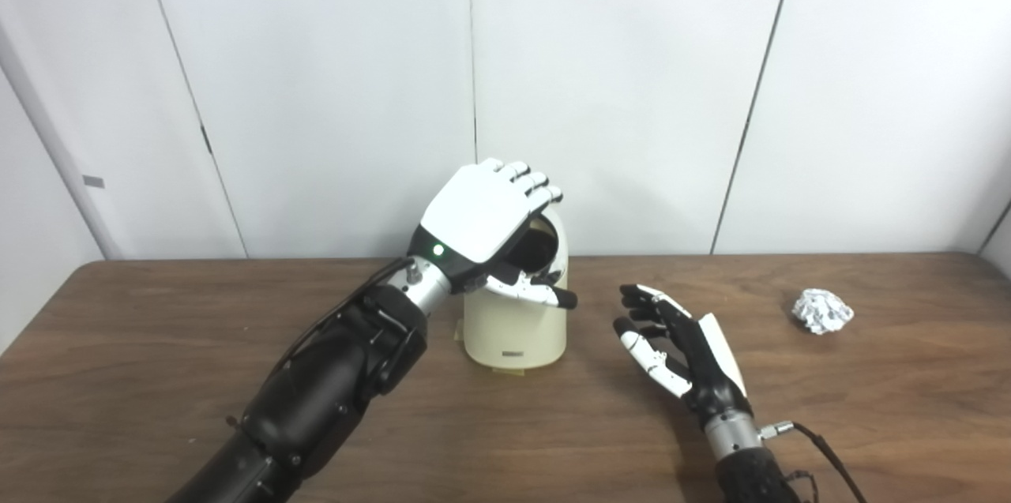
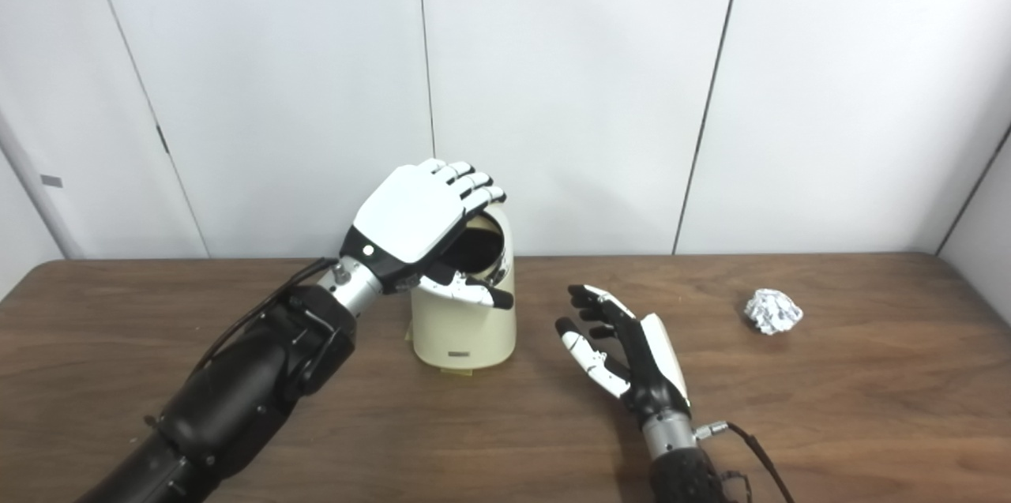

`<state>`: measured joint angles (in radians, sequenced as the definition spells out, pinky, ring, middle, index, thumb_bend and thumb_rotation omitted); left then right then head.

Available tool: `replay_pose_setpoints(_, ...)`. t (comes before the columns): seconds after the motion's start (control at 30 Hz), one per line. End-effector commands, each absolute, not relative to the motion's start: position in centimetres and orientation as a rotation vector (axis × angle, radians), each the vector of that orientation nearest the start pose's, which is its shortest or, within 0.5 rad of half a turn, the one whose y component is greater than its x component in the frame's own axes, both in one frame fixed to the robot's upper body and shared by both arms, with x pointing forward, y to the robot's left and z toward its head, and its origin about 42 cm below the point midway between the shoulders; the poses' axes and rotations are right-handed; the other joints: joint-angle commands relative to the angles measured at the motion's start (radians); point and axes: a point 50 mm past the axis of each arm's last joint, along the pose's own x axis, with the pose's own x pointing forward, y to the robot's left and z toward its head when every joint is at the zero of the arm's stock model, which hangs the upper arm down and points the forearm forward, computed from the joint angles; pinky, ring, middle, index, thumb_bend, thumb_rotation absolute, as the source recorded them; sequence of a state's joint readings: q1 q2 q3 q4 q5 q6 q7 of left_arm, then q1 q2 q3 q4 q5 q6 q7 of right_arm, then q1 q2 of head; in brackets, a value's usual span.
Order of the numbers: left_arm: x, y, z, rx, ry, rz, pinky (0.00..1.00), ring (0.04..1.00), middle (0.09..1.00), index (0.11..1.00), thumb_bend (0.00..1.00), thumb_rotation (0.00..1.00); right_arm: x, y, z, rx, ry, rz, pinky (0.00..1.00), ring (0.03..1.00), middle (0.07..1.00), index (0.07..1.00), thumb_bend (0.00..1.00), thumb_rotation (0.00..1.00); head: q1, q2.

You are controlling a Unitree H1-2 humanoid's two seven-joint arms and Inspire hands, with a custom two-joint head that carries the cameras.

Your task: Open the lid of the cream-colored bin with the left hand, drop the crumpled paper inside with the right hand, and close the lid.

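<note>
The cream-colored bin [image 1: 515, 329] stands upright on the table, a little left of centre. My left hand [image 1: 483, 220] lies over its top, fingers curled over the lid's far edge and thumb across the front. The dark opening [image 1: 542, 247] shows under the palm, so the lid is swung open. My right hand [image 1: 681, 347] is open and empty, palm turned toward the bin, just above the table to the bin's right. The crumpled paper [image 1: 822, 310] lies on the table at the far right, well apart from both hands.
The brown wooden table [image 1: 158, 345] runs the full width, backed by a white panelled wall [image 1: 632, 92]. A small tan tab sticks out at the bin's base on its left side [image 1: 458, 333].
</note>
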<state>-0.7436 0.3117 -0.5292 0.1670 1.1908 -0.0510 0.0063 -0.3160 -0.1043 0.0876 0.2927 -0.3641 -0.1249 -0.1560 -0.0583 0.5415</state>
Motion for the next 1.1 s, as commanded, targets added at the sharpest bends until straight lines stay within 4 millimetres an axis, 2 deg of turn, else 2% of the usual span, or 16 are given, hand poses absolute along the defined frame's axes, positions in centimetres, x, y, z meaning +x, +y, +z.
replay_pose_setpoints(0.0,44.3,11.9,31.5,1.671,-0.899,-0.153,0.81,0.866,0.861,0.850,0.86,1.00,39.6,-20.3,14.9,-0.480,-0.276,-0.006,0.69,0.775,0.790,0.792,0.21,0.71,0.001,-0.002)
replay_pose_setpoints(0.17,43.7,11.7,32.3,1.661,-0.900,-0.124,0.85,0.885,0.875,0.863,0.79,1.00,39.7,-20.2,14.8,-0.487,-0.278,-0.004,0.70,0.783,0.793,0.796,0.21,0.70,0.001,-0.006)
replay_pose_setpoints(0.4,43.5,12.1,34.9,1.569,-0.911,-0.017,0.87,0.902,0.890,0.875,0.78,1.00,39.7,-20.2,14.7,-0.474,-0.280,-0.008,0.70,0.777,0.789,0.794,0.21,0.69,0.003,-0.009)
replay_pose_setpoints(0.57,43.5,13.1,37.1,1.530,-0.909,0.066,0.82,0.891,0.880,0.872,0.78,1.00,39.7,-20.3,14.5,-0.456,-0.281,-0.002,0.70,0.783,0.794,0.799,0.22,0.69,0.003,-0.013)
replay_pose_setpoints(0.67,43.3,13.9,38.3,1.501,-0.891,0.099,0.84,0.901,0.888,0.885,0.77,1.00,39.7,-20.3,14.5,-0.454,-0.282,-0.004,0.70,0.780,0.793,0.796,0.22,0.69,0.006,-0.013)
replay_pose_setpoints(0.77,43.0,14.8,38.9,1.392,-0.860,0.102,0.85,0.899,0.885,0.889,0.75,1.00,39.8,-20.4,14.5,-0.466,-0.288,-0.007,0.69,0.772,0.789,0.791,0.22,0.70,0.002,-0.018)
replay_pose_setpoints(0.87,42.9,16.0,38.0,1.260,-0.873,0.123,0.66,0.778,0.797,0.820,0.68,0.93,39.8,-20.4,14.5,-0.485,-0.283,-0.010,0.69,0.772,0.789,0.790,0.21,0.70,0.000,-0.022)
replay_pose_setpoints(0.93,42.8,16.8,36.8,1.184,-0.888,0.140,0.51,0.650,0.718,0.750,0.60,0.86,39.7,-20.5,14.5,-0.489,-0.280,-0.011,0.69,0.776,0.789,0.790,0.20,0.69,-0.001,-0.022)
replay_pose_setpoints(1.0,42.5,17.6,35.3,1.096,-0.887,0.140,0.46,0.601,0.681,0.710,0.53,0.80,39.6,-20.6,14.7,-0.486,-0.278,-0.012,0.70,0.780,0.792,0.794,0.19,0.68,-0.001,-0.018)
replay_pose_setpoints(1.07,41.9,18.5,33.8,1.009,-0.867,0.141,0.48,0.617,0.689,0.705,0.50,0.78,39.4,-20.8,14.8,-0.483,-0.289,-0.021,0.69,0.776,0.790,0.790,0.20,0.68,0.000,-0.012)
